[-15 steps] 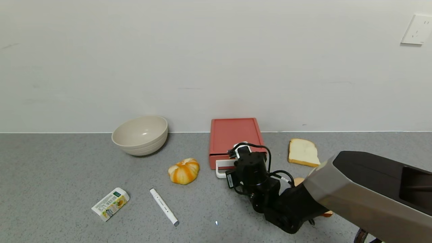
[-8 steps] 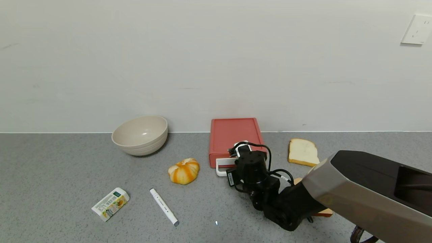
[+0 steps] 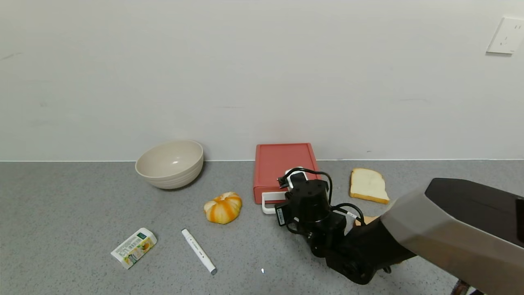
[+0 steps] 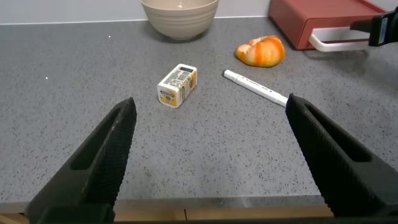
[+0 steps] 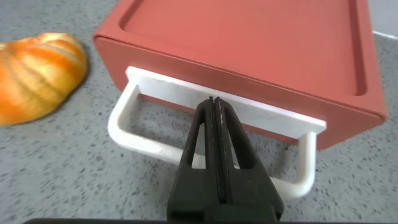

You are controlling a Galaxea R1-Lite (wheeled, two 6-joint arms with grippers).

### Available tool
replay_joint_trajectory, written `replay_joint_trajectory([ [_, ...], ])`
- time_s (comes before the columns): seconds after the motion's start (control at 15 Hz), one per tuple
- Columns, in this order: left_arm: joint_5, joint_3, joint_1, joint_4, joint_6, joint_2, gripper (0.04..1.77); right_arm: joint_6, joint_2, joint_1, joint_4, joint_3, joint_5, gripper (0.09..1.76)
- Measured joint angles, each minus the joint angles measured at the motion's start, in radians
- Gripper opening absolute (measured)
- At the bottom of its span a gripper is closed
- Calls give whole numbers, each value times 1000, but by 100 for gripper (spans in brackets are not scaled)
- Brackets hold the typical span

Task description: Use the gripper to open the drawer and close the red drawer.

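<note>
The salmon-red drawer [image 3: 282,164] stands against the wall, its white loop handle [image 3: 268,203] facing me. In the right wrist view the drawer [image 5: 249,37] looks pushed in, its white front plate close to the box. My right gripper [image 5: 214,102] is shut with the fingers pressed together. It lies over the handle [image 5: 143,134] with its tip at the white front plate. In the head view its wrist [image 3: 307,200] hides the fingers. My left gripper [image 4: 210,102] is open and empty, well above the table's front edge.
A beige bowl [image 3: 170,164] stands left of the drawer. An orange pumpkin-shaped bun [image 3: 223,207], a white marker [image 3: 199,251] and a small carton [image 3: 134,247] lie in front. A bread slice [image 3: 367,185] lies right of the drawer; another [image 3: 364,220] is partly under my right arm.
My right arm has risen a little, and the white handle has moved back toward the drawer box. The left arm has not moved.
</note>
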Motion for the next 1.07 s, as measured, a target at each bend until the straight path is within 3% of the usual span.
replay_joint_trajectory([
  [0.47, 1, 0, 0, 0, -3, 0, 173, 0, -297, 44, 100, 161, 33, 12],
  [0.67, 1, 0, 0, 0, -2, 0, 173, 0, -455, 31, 187, 222, 116, 12],
  [0.93, 1, 0, 0, 0, -3, 0, 173, -25, -636, -11, 287, 339, 296, 11],
  [1.07, 2, 0, 0, 0, -5, 0, 173, -30, -709, -50, 357, 374, 331, 12],
])
